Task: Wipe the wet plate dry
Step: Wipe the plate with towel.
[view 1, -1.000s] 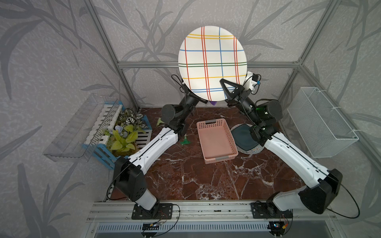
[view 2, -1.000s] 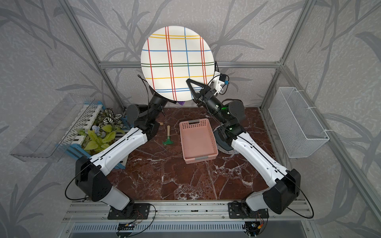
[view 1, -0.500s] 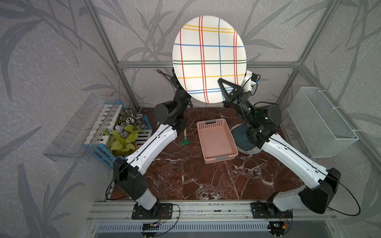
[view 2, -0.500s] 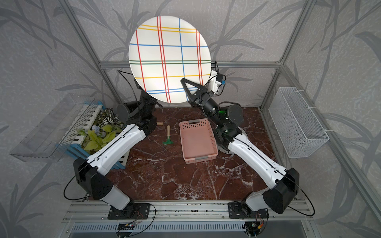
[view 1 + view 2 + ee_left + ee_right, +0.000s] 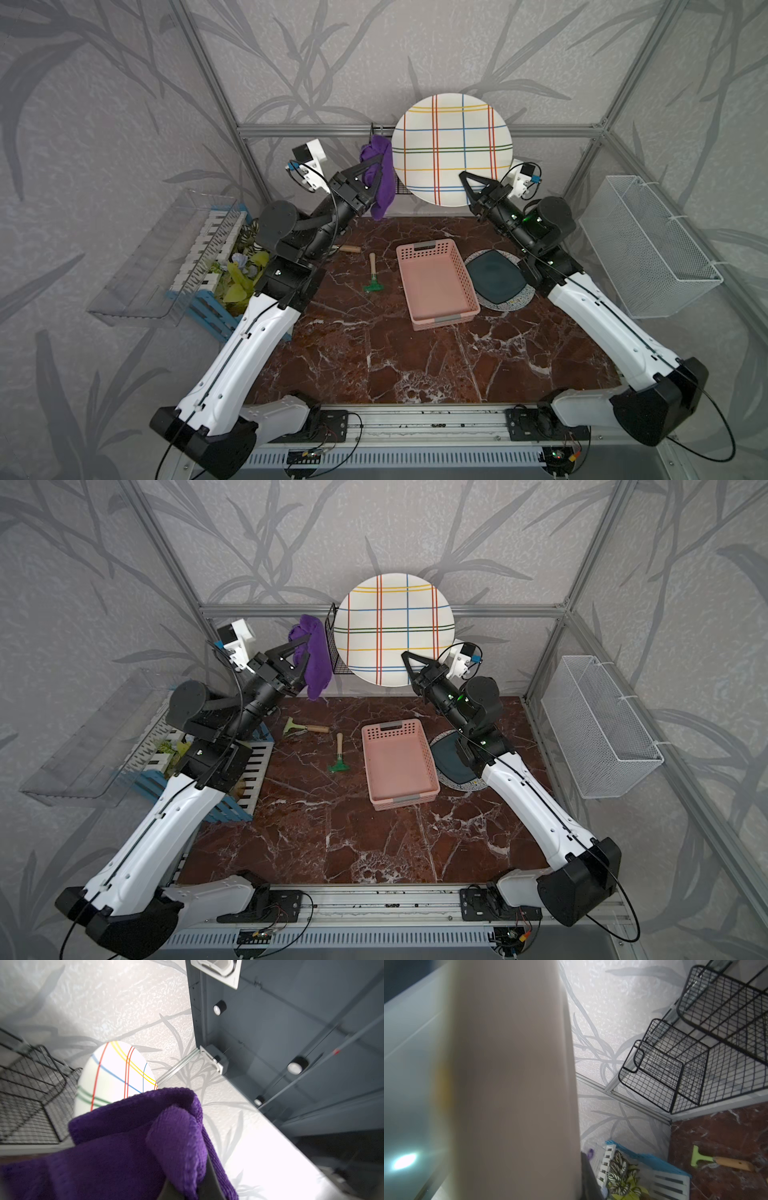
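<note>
In both top views the white plate [image 5: 453, 149] [image 5: 395, 627] with coloured crossing lines stands upright in the air at the back, its face to the camera. My right gripper [image 5: 467, 179] [image 5: 409, 659] is shut on its lower rim. The right wrist view is mostly filled by the blurred plate [image 5: 508, 1084]. My left gripper [image 5: 376, 166] [image 5: 305, 646] is shut on a purple cloth [image 5: 381, 178] [image 5: 316, 663], which hangs just left of the plate and apart from it. In the left wrist view the cloth [image 5: 135, 1136] covers the jaws, with the plate [image 5: 116, 1076] beyond.
On the marble table lie a pink basket [image 5: 436, 282], a dark square plate [image 5: 494, 278] on a mat and two green scrapers [image 5: 372, 274] [image 5: 305, 728]. A black wire basket [image 5: 332, 646] hangs on the back wall, a white one [image 5: 648, 249] on the right. Planter crate [image 5: 232, 274] at left.
The plate has come down and to the right, away from the camera. My left gripper has drawn out to the left from behind the plate, so the purple cloth now shows beside it.
</note>
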`<state>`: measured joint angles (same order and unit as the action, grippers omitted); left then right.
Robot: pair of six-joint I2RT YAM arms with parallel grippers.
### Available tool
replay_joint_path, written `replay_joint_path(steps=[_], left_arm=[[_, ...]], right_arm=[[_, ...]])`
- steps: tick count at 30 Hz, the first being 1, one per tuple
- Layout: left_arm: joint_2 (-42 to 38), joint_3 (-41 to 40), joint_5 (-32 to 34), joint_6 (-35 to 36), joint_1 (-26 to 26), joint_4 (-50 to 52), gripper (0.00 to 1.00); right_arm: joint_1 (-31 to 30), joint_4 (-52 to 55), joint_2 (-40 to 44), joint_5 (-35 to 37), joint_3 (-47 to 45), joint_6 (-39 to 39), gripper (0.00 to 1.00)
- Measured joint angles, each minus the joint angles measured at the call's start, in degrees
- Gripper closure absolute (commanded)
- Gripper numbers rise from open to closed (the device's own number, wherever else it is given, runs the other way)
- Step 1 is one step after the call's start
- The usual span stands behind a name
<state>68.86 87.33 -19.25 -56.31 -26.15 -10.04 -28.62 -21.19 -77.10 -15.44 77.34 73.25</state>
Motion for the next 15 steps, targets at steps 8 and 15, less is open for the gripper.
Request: replay_joint_path(steps=[8,15], left_arm=[[7.2,1.8,4.8,19.4,-1.6,15.5,1.0],[10.1,1.4,6.6,21.9,-12.7,16.3,1.0]], right_arm=[[-4.6,5.5,0.0,0.4,0.4,-6.1,1.0],[-6.0,7.5,-3.6,1.7,2.1,-6.1,1.0]])
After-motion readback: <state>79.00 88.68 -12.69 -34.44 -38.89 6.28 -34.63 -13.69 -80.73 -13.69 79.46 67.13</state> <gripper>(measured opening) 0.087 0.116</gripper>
